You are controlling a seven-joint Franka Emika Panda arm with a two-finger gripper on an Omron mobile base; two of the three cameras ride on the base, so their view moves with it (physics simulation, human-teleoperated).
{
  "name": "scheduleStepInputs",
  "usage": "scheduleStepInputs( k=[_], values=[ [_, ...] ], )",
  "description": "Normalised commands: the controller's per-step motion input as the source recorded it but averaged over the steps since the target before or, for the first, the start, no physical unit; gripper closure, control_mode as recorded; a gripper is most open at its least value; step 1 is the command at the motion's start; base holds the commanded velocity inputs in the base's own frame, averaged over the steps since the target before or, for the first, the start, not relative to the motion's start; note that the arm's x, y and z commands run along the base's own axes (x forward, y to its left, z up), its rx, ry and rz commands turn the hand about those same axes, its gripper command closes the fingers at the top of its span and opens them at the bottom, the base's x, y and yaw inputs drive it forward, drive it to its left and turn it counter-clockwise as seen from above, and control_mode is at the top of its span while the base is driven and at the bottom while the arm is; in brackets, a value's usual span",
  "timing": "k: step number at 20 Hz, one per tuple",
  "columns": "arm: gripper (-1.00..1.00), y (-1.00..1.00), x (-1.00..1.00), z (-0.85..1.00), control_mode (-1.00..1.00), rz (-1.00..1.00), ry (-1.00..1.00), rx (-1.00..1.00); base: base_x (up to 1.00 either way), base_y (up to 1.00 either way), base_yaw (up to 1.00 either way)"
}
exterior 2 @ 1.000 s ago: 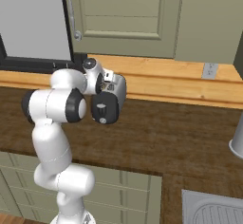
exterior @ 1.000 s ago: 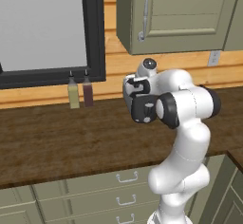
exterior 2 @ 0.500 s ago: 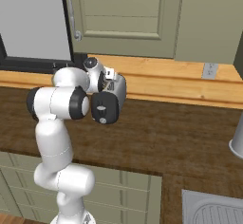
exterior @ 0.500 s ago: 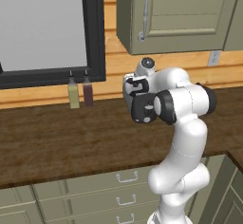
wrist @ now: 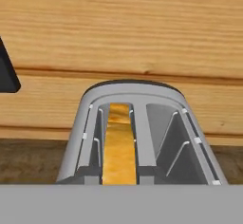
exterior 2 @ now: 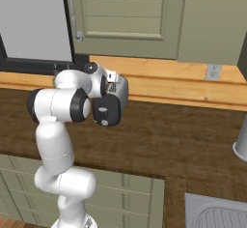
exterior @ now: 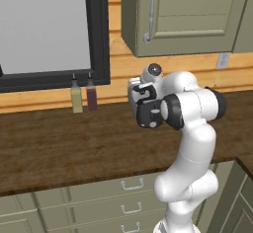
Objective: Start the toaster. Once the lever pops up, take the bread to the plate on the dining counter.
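Note:
The silver-grey toaster (wrist: 135, 94) is seen from above in the hand view, standing against the wooden wall. The bread (wrist: 118, 148), golden-tan, stands in its left slot, and the right slot is empty. The lever shows on the toaster's dark front end. My gripper (exterior: 139, 97) points away from the base cameras toward the wall, just over the toaster, and its fingers are hidden behind the hand (exterior 2: 115, 91). The plate and the dining counter are out of view.
Two small bottles (exterior: 83, 95) stand at the wall left of the arm, under a dark-framed window (exterior: 99, 34). A cabinet (exterior: 183, 15) hangs overhead. The dark wood worktop (exterior: 59, 138) runs right to a sink (exterior 2: 217, 215) and a grey metal vessel (exterior 2: 241, 145).
The hand has shifted only slightly over the toaster. The bottles and the counter stand as before.

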Motion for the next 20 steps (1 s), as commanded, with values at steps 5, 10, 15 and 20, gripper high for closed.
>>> scheduleStepInputs(
  k=[5, 10, 15, 20],
  values=[
    [1.00, 0.00, -0.15, 0.30, -1.00, 0.00, -0.13, 0.02, 0.00, 0.00, 0.00],
    [1.00, 0.00, -0.24, 0.64, -1.00, 0.00, -0.11, 0.05, 0.00, 0.00, 0.00],
    [1.00, 0.00, -0.37, 0.64, -1.00, 0.00, -0.04, 0.07, 0.00, 0.00, 0.00],
    [1.00, 0.00, -0.54, 0.58, -1.00, 0.00, -0.02, 0.05, 0.00, 0.00, 0.00]
  ],
)
